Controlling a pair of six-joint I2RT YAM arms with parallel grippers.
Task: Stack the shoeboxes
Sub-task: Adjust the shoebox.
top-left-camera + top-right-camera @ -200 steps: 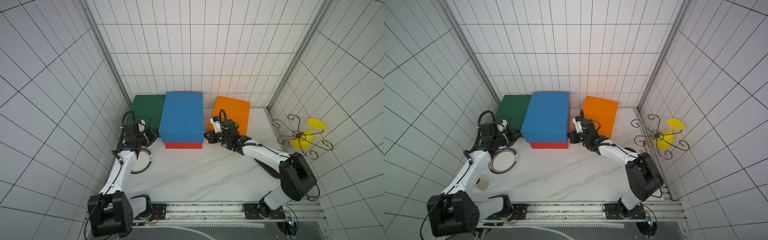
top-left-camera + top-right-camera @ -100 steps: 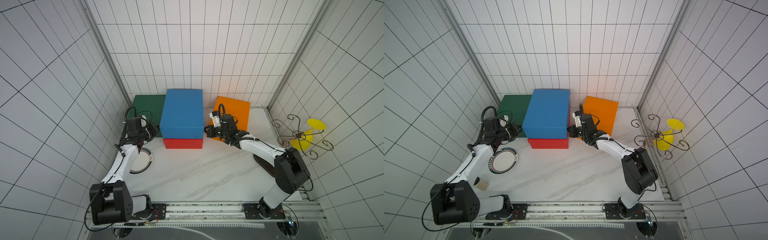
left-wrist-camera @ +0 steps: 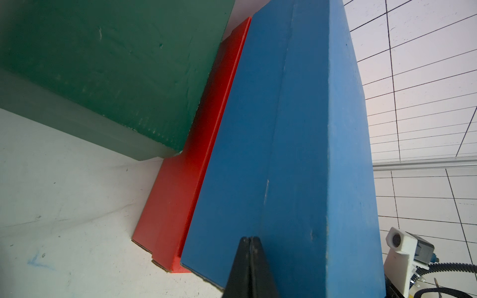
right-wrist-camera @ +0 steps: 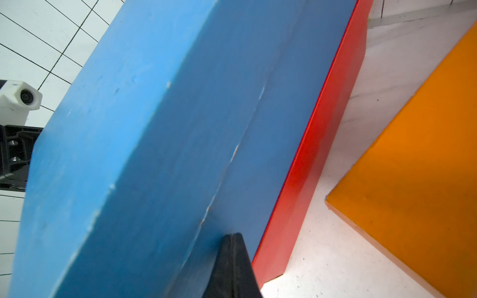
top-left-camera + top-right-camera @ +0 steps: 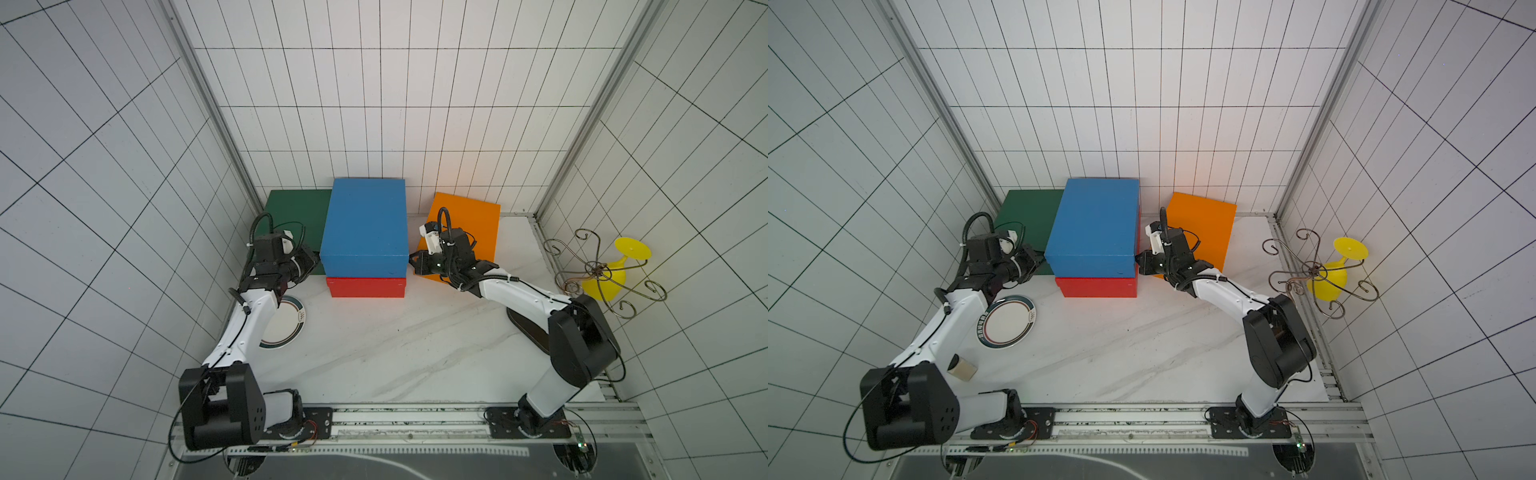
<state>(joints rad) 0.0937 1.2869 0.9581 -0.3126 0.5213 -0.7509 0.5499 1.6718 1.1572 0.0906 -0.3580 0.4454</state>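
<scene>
1. I judged the step in hand to be seating the blue box (image 5: 365, 224) on the red box (image 5: 365, 287). In both top views it lay over the red one, near the back wall and roughly squared with it.
2. The left pincer (image 3: 249, 258) and right pincer (image 4: 233, 258) were both fully closed and gripped nothing. Their tips pressed the blue box's opposite long sides, so the two arms clamped it between them.
3. I could not tell whether its base sat fully on the red lid.
4. The green box (image 5: 297, 212) sat just beside the stack on the worktop (image 5: 374, 345). The orange box (image 5: 465, 224) lay apart on the other side, at an angle.
5. Next, I reckoned, both arms should ease outward evenly so the box would not skew, then clamp green or orange likewise.
6. The boxes were matte card, sharp-cornered and flat-lidded, with a lid seam along each side and faint scuffs. Such smooth faces would probably slip under point pressure.
</scene>
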